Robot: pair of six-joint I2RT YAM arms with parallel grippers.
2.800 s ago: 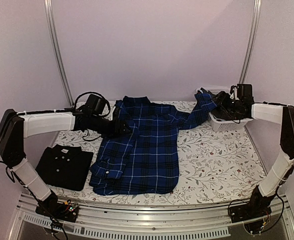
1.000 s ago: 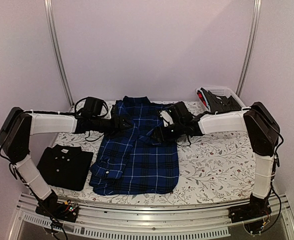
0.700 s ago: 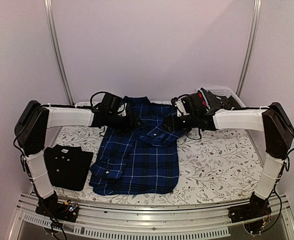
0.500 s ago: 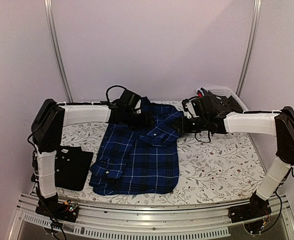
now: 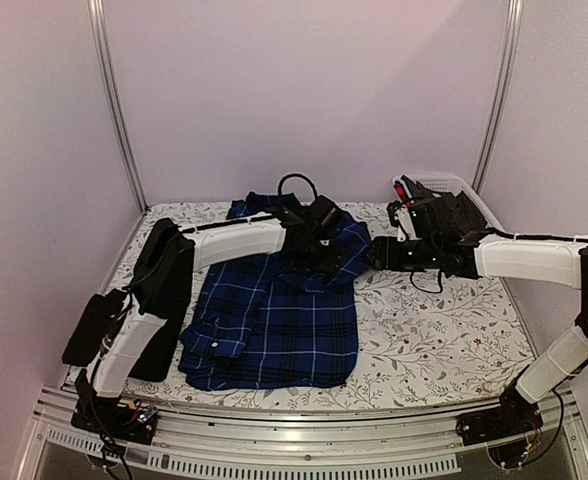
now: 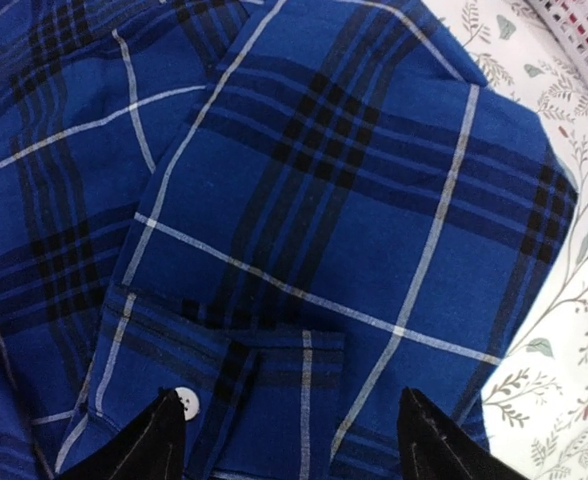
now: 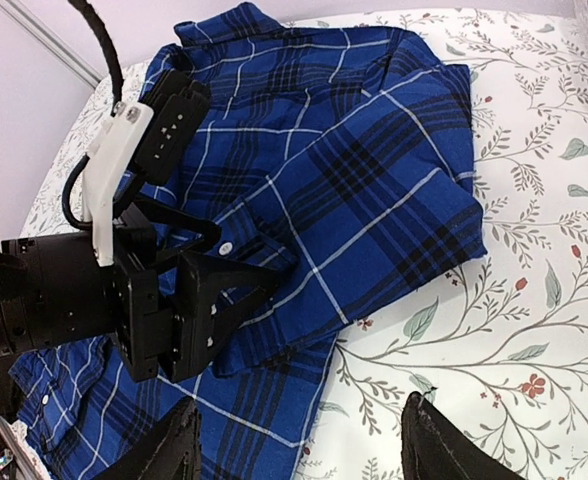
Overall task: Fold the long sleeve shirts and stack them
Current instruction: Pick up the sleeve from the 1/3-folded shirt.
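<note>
The blue plaid shirt (image 5: 274,310) lies spread flat in the middle of the table (image 5: 444,320), collar toward the far wall, with both sleeves folded in over the body. The left gripper (image 5: 317,258) hangs low over the folded right sleeve, its jaws parted and holding nothing. In its wrist view the fingers (image 6: 164,440) straddle the cuff (image 6: 224,390) and its white button (image 6: 186,400). Just beside it, over the floral cloth at the shirt's right edge, the right gripper (image 5: 376,255) is also spread wide and empty. The black shirt (image 5: 86,335) sits folded at the near left of the table, partly hidden by the left arm. A white basket (image 5: 444,185) with dark clothes in it stands at the far right corner.
</note>
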